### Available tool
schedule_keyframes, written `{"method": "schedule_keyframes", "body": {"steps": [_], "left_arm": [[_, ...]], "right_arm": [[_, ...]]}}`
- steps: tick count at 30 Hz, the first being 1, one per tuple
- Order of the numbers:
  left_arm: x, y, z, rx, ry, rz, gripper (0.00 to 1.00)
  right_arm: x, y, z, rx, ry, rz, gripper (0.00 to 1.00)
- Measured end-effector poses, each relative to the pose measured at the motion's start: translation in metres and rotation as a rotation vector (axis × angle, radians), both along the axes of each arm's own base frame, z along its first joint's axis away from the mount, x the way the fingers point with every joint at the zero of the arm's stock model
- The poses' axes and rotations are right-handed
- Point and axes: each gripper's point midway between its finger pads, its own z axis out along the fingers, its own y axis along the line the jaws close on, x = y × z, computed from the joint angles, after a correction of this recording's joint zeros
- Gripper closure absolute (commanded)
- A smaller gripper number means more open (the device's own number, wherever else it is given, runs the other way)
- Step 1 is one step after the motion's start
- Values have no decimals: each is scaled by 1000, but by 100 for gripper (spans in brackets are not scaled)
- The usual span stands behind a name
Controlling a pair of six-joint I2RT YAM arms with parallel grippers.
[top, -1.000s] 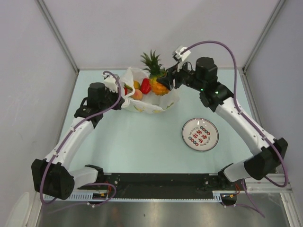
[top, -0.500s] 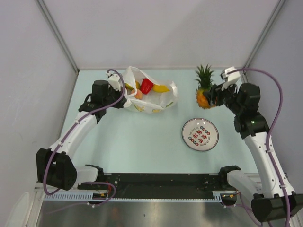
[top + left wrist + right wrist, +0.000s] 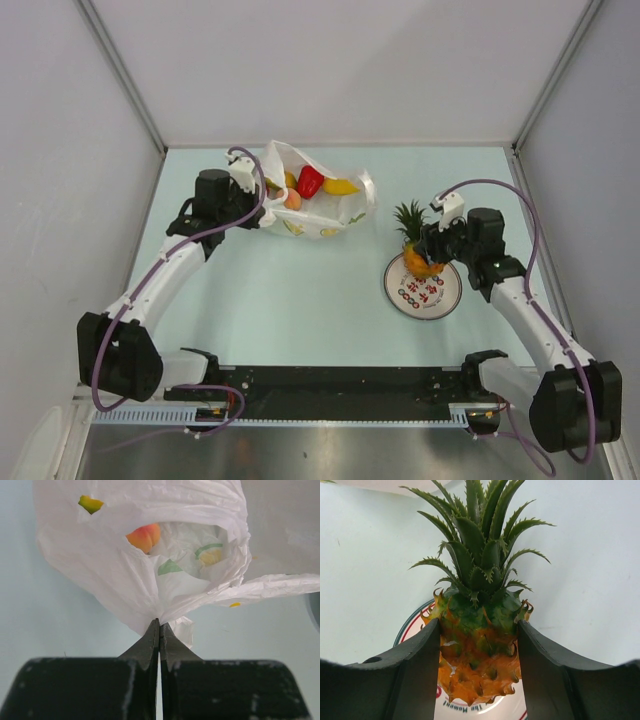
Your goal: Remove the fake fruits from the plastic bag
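Your left claw (image 3: 159, 630) pinches the bag (image 3: 100, 575) by its edge to anchor it, fruits (image 3: 310, 181) inside. Your right claw (image 3: 478, 632) grips the pineapple (image 3: 477, 650) over the plate (image 3: 430, 312), placed for setting down.

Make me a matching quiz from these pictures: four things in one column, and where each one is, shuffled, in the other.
Things:
1. orange plastic pineapple with green crown
2. red plastic bell pepper
3. thin translucent white plastic bag
4. round white plate with coloured marks

Places:
A. inside the open bag
B. pinched at its edge by the shut left gripper
C. lying on the table, right of the bag
D. held between the fingers of the right gripper

Pairs: 1-D, 2-A, 3-B, 4-C
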Motion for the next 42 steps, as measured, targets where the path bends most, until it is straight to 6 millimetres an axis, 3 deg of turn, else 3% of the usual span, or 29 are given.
{"method": "schedule_keyframes", "body": {"steps": [10, 15, 18, 19, 22, 25, 31, 37, 39, 42], "left_arm": [[-1, 17, -10, 118, 6, 15, 100], [-5, 22, -15, 152, 20, 10, 100], [-3, 23, -15, 162, 17, 14, 100], [-2, 24, -15, 165, 16, 15, 99], [-1, 24, -15, 166, 15, 16, 100], [-1, 23, -15, 163, 12, 15, 100], [0, 21, -14, 156, 8, 8, 100], [0, 18, -14, 138, -7, -2, 100], [-1, 17, -15, 134, -3, -5, 100], [-2, 17, -15, 131, -3, -7, 100]], "right_arm": [[10, 7, -31, 1, -59, 22, 58], [13, 7, -31, 2, -108, 15, 42], [6, 4, -29, -3, -126, 2, 31], [4, 2, -29, -6, -130, -1, 20], [-6, -4, -26, -14, -136, -11, 12], [-12, -14, -22, -29, -139, -32, 10], [-32, -26, -37, -87, -56, -20, 9], [-43, -31, -40, -120, -9, -8, 9], [-44, -32, -36, -125, -1, -5, 9], [-42, -29, -16, -116, -13, 6, 1]]}}
